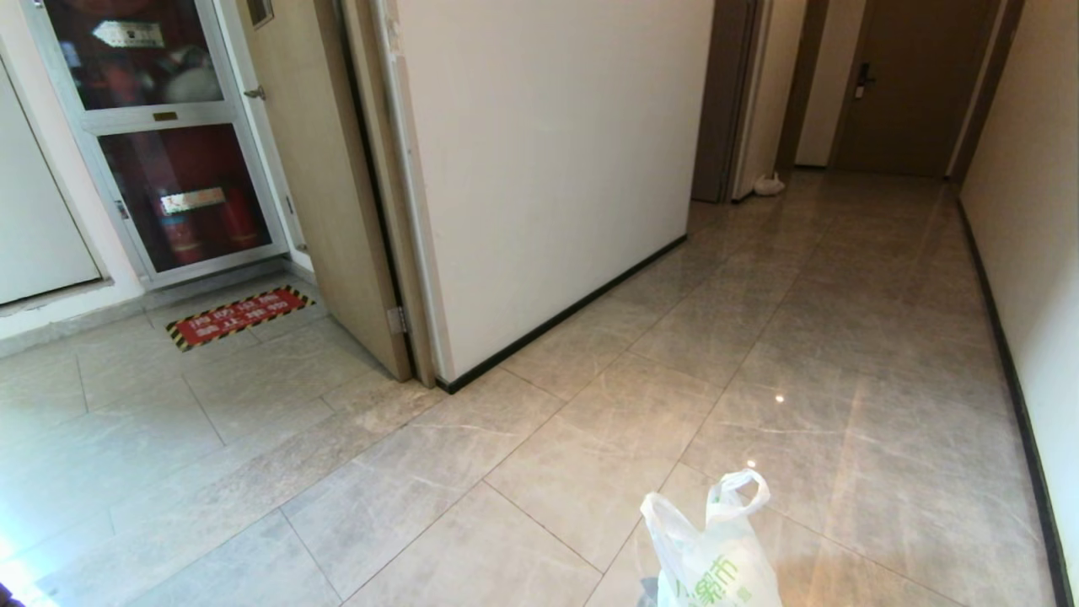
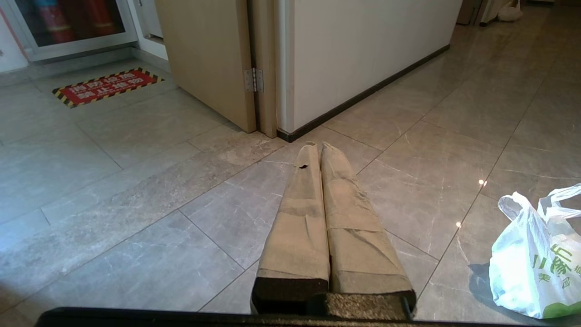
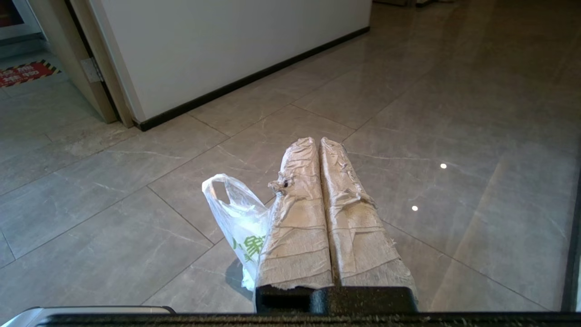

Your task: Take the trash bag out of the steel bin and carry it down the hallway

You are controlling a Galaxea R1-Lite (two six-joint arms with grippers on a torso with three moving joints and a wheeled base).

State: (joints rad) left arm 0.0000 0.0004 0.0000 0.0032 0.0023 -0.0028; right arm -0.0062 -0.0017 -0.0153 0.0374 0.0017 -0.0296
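On the trash bag [image 1: 716,556] you could read only part of the green printed characters, and the red floor sign [image 1: 239,316] with its yellow-black border carried writing too small to make out. The bag was thin, white and semi-translucent, loop handles up, sitting on the hallway [image 1: 843,337] tiles. Your left gripper [image 2: 317,145] and right gripper [image 3: 313,141] were both clenched on nothing, the bag just beside the right one.

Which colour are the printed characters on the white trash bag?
Green, on the trash bag; clearest in the left wrist view.
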